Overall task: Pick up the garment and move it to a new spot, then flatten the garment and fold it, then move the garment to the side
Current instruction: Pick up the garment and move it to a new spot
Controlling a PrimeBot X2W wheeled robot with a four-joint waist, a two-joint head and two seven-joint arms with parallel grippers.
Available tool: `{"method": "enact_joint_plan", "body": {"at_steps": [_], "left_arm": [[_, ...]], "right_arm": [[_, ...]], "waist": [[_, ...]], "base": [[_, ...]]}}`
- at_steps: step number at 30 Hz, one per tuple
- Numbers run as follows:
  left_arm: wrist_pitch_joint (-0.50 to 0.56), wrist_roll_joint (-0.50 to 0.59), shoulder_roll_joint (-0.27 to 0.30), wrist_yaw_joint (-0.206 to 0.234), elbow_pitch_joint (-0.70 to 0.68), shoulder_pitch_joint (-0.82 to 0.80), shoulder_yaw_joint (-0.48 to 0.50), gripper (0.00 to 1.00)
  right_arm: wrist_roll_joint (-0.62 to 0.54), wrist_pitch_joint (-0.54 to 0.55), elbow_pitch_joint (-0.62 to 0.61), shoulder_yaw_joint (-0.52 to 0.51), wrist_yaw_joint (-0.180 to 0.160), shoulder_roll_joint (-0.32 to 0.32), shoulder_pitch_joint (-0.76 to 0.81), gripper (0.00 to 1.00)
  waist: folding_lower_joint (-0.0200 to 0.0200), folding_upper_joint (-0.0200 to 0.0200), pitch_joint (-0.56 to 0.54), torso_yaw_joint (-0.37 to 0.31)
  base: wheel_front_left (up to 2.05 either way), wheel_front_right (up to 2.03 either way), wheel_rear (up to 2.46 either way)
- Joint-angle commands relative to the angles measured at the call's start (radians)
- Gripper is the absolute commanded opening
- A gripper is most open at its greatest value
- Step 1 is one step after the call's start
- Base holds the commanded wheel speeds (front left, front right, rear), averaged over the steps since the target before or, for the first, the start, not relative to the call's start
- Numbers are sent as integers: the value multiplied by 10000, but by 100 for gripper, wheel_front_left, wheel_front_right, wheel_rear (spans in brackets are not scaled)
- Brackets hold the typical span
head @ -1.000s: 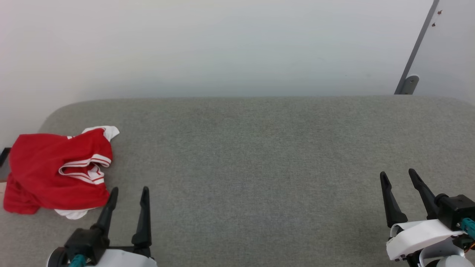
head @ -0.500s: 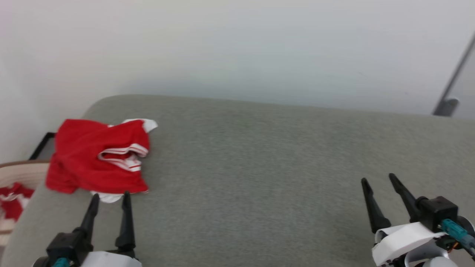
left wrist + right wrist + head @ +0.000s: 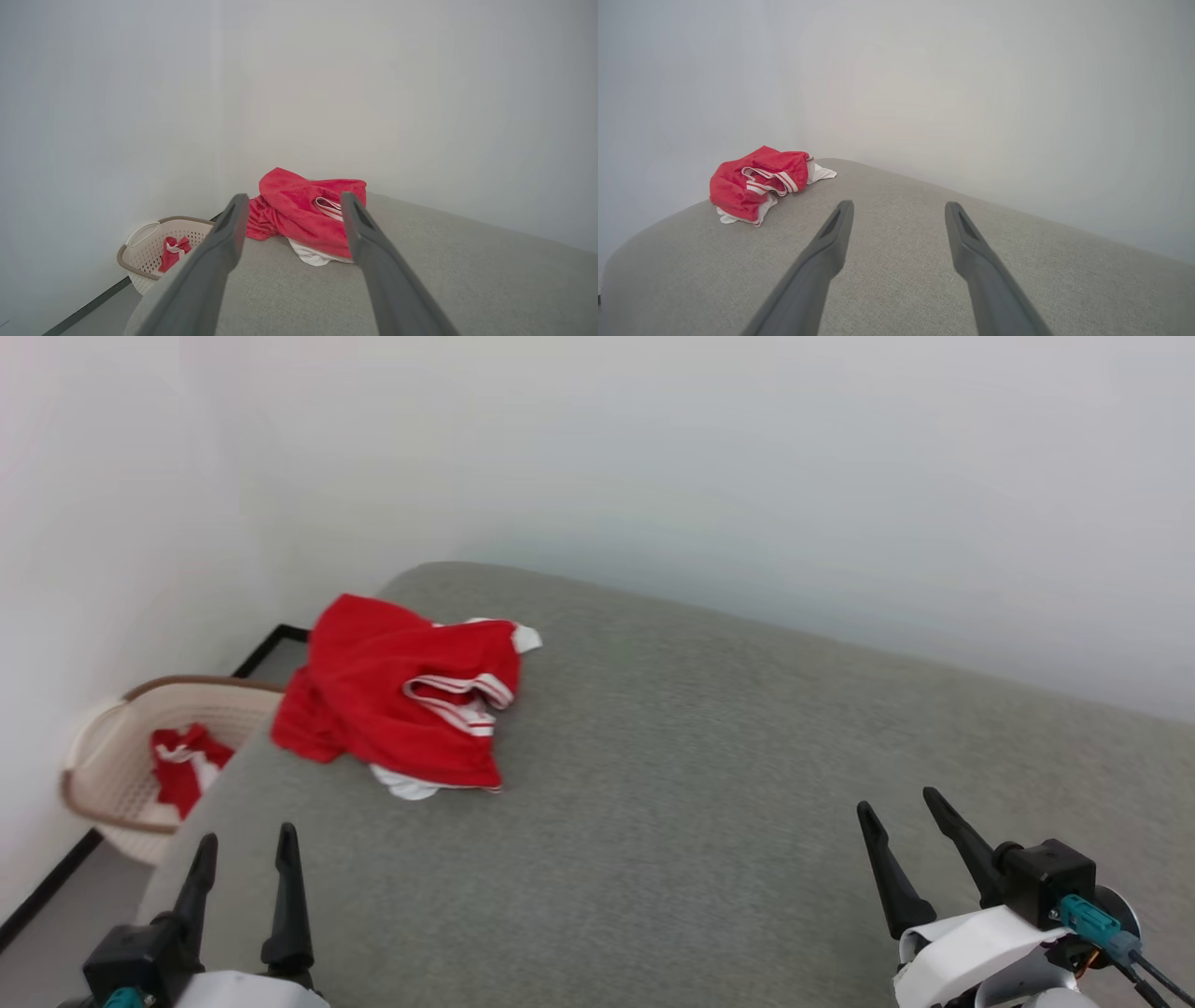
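Head view first, quick: where's the garment [image 3: 401, 709]? (A)

Crumpled in a heap at the far-left corner of the grey padded surface [image 3: 700, 784]. Red body on top, a white sleeve poking out at the far side, more white at the near side, striped trim showing in the middle. Its left part reaches the surface's edge. (B)

Left gripper [image 3: 247, 834]? (A)

Low left, at the near-left corner of the surface. Fingers spread, holding nothing. It points toward the garment but stands apart from it. The left wrist view frames the heap between the two fingers with bare grey fabric in front of it. (B)

Right gripper [image 3: 897, 801]? (A)

Low right, fingers parted too, also holding nothing. It is well apart from the garment. In the right wrist view the heap sits off at the upper left and plain grey surface lies past the fingertips. (B)

Anything else? (A)

A cream perforated basket [image 3: 103, 756] with a brown rim stands on the floor left of the surface, by the wall. A smaller red cloth [image 3: 182, 770] with some white lies in it. Plain pale wall [image 3: 747, 476] behind. (B)
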Motion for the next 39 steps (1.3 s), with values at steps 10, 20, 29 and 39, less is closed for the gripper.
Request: {"method": "enact_joint_plan", "body": {"at_steps": [10, 20, 29, 39], "left_arm": [[239, -275, 113, 110, -275, 65, 146, 100], [1273, -1163, 960, -557, 735, -1807, 408, 100], [2466, -2072, 1953, -981, 2538, -4501, 556, 100], [4201, -3173, 2992, -1284, 4895, -7061, -8, 100]], "right_arm": [[85, -181, 186, 91, -14, -18, -161, 100], [-63, -7, -20, -37, -14, -323, -434, 100], [-266, 302, -726, -192, -14, -703, -1066, 100], [-373, 472, -1364, -443, -14, -982, -1698, 100]], "waist": [[-1, 0, -162, 642], [-1, 0, 603, -264], [-1, 0, 2259, -1531], [-1, 0, 4083, -2539]], "base": [[0, 0, 0], [0, 0, 0], [0, 0, 0], [0, 0, 0]]}}
